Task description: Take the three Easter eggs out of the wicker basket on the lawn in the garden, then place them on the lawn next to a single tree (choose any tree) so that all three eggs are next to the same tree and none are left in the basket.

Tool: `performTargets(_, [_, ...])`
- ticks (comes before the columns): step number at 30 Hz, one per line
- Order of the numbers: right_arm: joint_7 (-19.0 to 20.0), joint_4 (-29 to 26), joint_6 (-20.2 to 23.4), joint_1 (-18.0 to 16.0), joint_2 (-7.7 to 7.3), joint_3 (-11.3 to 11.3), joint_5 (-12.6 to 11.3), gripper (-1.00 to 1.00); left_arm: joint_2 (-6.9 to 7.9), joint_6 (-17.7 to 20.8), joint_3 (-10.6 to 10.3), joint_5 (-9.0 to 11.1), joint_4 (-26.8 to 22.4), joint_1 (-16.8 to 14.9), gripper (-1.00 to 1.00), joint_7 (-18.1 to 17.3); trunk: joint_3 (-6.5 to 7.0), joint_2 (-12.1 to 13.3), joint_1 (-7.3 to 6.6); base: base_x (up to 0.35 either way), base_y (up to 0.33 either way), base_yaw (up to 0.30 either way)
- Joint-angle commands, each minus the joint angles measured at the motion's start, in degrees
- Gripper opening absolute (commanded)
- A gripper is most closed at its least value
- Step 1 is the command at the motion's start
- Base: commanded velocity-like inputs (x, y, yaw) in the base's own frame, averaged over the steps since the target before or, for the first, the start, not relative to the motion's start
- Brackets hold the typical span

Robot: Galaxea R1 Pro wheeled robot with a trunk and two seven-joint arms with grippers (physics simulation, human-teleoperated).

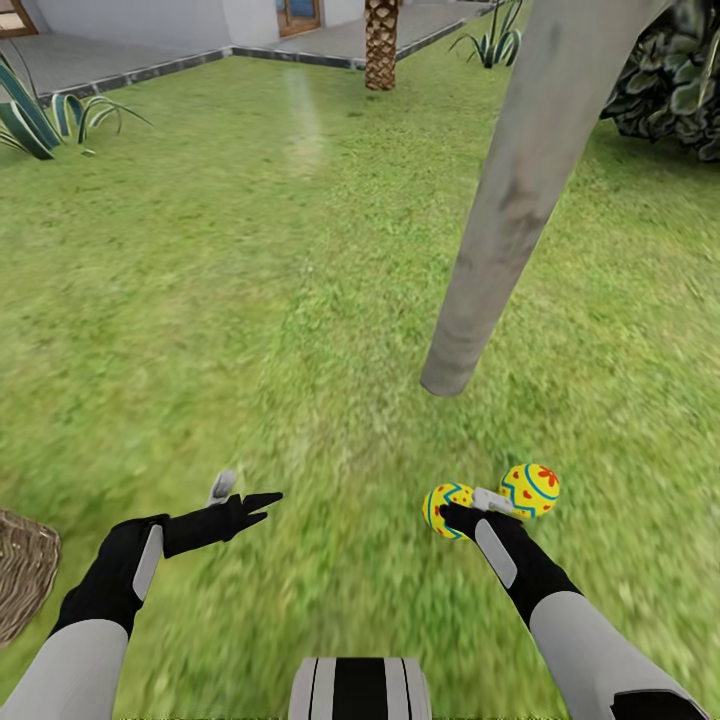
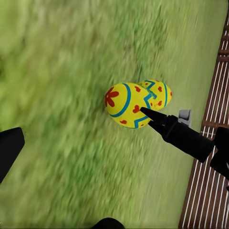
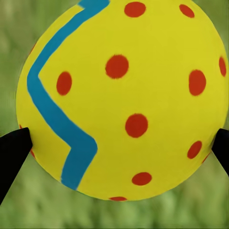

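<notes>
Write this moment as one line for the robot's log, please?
right gripper: shut on egg | second egg: on lawn near tree | left gripper: open, empty | wicker basket: at left

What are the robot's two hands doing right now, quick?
Left end effector: open, holding nothing, above the lawn.
Right end effector: closed on an Easter egg, another egg beside it.

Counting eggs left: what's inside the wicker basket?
Only the wicker basket's woven rim shows at the picture's edge; its inside is out of view. One Easter egg lies by the tree, another is in the right gripper.
</notes>
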Motion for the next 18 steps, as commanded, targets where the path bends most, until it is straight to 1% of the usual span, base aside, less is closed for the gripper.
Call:
performTargets(1, [-0.55, -0.11, 0.16, -0.01, -0.04, 0.29, -0.62, -1.0, -0.02, 0.53, 0.06, 0.24, 0.0, -0.03, 1.0, -0.04, -0.26, -0.03, 0.01, 0.0, 0.0, 0.0])
performTargets(5, [-0.55, -0.11, 0.16, -0.01, -0.04, 0.29, -0.6, -1.0, -0.03, 0.53, 0.06, 0.24, 0.0, -0.03, 1.0, -0.04, -1.15, -0.08, 0.12, 0.0, 0.0, 0.0])
performTargets(13, [-0.55, -0.11, 0.16, -0.01, -0.03, 0.29, -0.59, -1.0, -0.03, 0.53, 0.06, 0.24, 0.0, -0.03, 1.0, -0.04, -1.15, -0.08, 0.12, 0.001, 0.0, 0.0])
performTargets(18, [-0.55, -0.11, 0.16, -0.01, 0.02, 0.29, -0.59, -1.0, -0.08, 0.53, 0.06, 0.24, 0.0, -0.03, 1.0, -0.04, -1.15, -0.08, 0.12, 0.148, 0.0, 0.0])
